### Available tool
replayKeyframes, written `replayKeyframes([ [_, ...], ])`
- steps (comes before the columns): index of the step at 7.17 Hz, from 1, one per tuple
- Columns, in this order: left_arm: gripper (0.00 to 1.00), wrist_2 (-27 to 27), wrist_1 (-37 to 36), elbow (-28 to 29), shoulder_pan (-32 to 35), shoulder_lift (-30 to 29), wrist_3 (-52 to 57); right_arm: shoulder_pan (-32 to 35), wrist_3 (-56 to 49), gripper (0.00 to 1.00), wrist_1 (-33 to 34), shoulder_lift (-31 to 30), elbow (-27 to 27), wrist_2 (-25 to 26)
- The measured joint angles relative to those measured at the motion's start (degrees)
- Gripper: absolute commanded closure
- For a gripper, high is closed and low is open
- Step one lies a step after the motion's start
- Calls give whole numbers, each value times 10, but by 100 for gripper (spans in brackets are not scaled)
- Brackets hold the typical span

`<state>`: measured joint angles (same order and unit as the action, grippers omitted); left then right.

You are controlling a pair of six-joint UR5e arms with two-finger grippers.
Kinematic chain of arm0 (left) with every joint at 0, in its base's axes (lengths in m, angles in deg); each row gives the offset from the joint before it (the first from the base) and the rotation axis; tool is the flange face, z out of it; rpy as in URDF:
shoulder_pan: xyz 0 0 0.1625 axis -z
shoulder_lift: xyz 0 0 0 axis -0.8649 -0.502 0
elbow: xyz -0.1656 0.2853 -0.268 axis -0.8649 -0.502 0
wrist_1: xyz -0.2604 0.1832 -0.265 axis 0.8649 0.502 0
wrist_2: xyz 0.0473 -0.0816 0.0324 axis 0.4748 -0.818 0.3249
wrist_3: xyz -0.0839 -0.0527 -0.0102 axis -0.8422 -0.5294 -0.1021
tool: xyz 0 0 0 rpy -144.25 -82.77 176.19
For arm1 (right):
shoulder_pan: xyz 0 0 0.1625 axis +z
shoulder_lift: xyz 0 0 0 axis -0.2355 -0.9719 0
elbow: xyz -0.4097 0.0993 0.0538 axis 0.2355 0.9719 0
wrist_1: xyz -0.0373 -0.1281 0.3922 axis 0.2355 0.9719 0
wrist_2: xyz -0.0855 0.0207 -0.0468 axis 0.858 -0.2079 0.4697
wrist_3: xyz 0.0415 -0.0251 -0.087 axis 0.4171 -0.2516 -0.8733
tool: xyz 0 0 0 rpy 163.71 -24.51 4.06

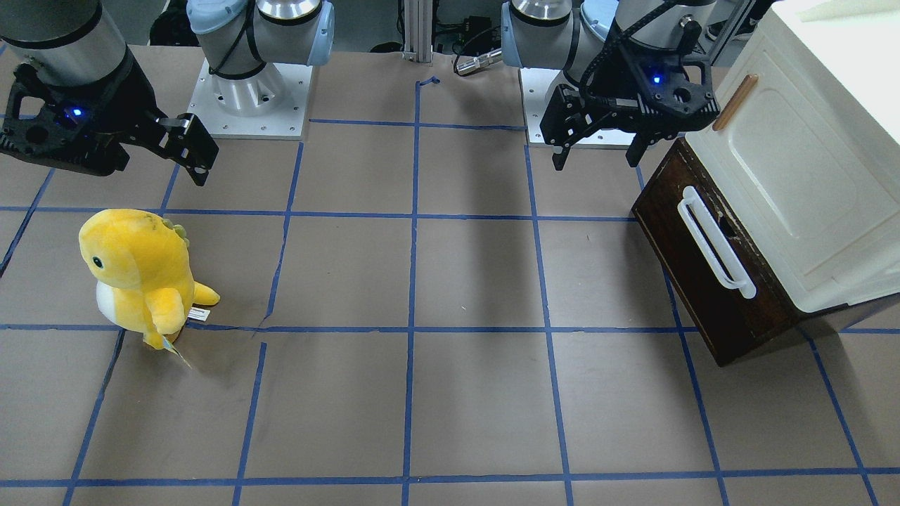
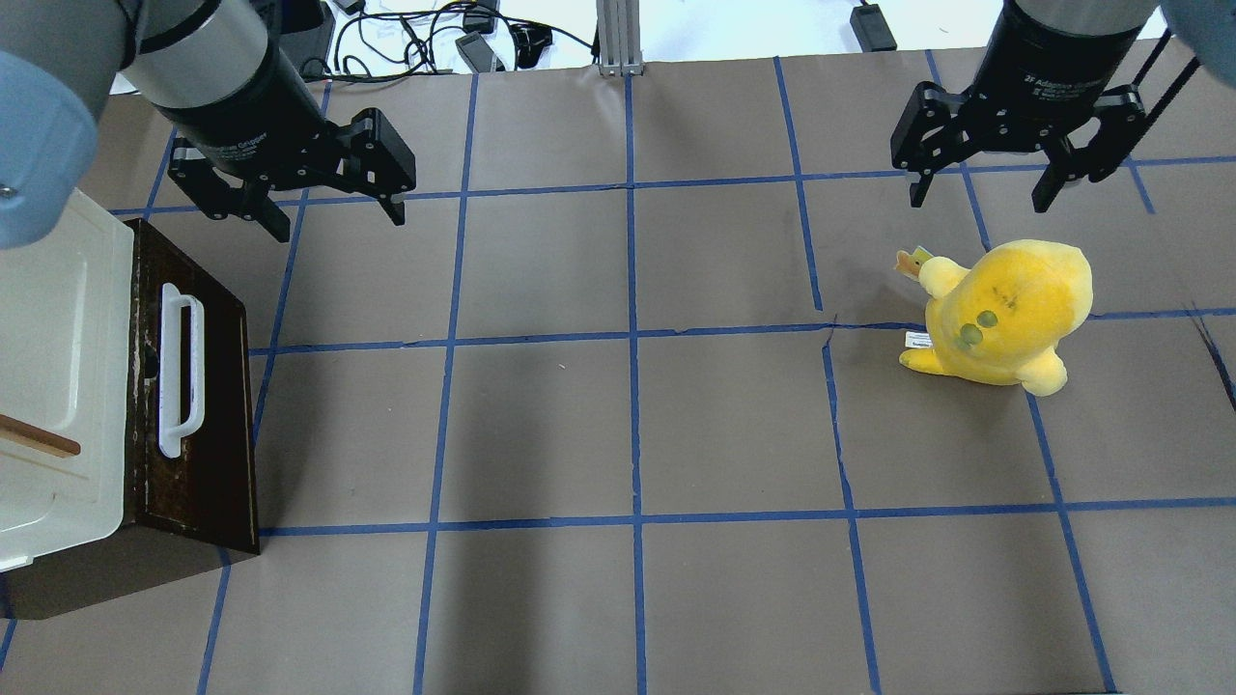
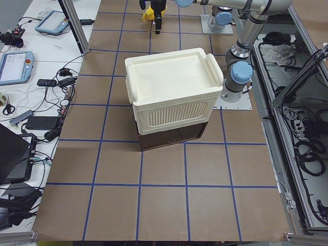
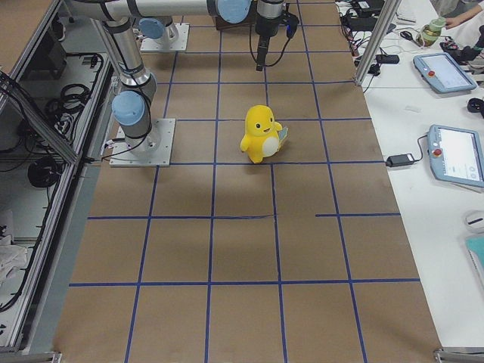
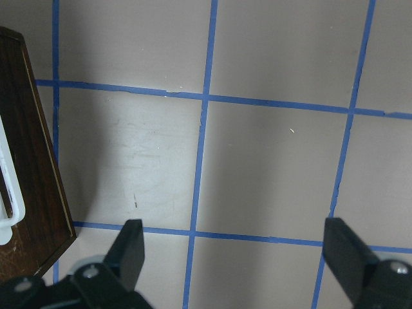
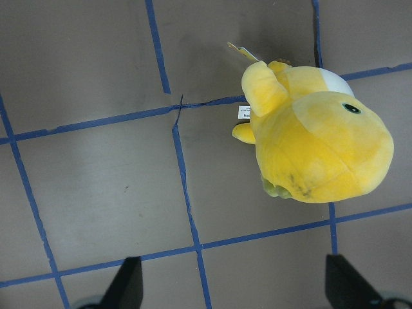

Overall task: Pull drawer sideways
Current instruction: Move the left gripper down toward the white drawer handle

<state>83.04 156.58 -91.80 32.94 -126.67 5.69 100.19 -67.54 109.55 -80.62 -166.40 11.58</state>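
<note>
- Drawer (image 2: 217, 415): it looks shut, low at the table's left end under the cream cabinet (image 2: 58, 347). Its dark front faces the table's middle, with the white handle (image 2: 181, 372) running along it.
- My left gripper (image 2: 338, 224) hangs wide open and empty near the drawer's far end, clear of the handle.
- My right gripper (image 2: 979, 203) is also open and empty, above the yellow plush toy (image 2: 1004, 314). I judge it has no part here.
- The step in hand is reaching the handle. I should straddle the bar at mid-length, close firmly, then pull straight and level toward the table's middle, so nothing jams and the cabinet does not drag.
</note>
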Motion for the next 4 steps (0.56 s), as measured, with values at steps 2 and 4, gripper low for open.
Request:
replayKeyframes([
  [2,0,-4,0,-1,2,6,0,0,0,0,0,0,0,0],
  [4,0,-4,0,-6,3,9,0,0,0,0,0,0,0,0],
])
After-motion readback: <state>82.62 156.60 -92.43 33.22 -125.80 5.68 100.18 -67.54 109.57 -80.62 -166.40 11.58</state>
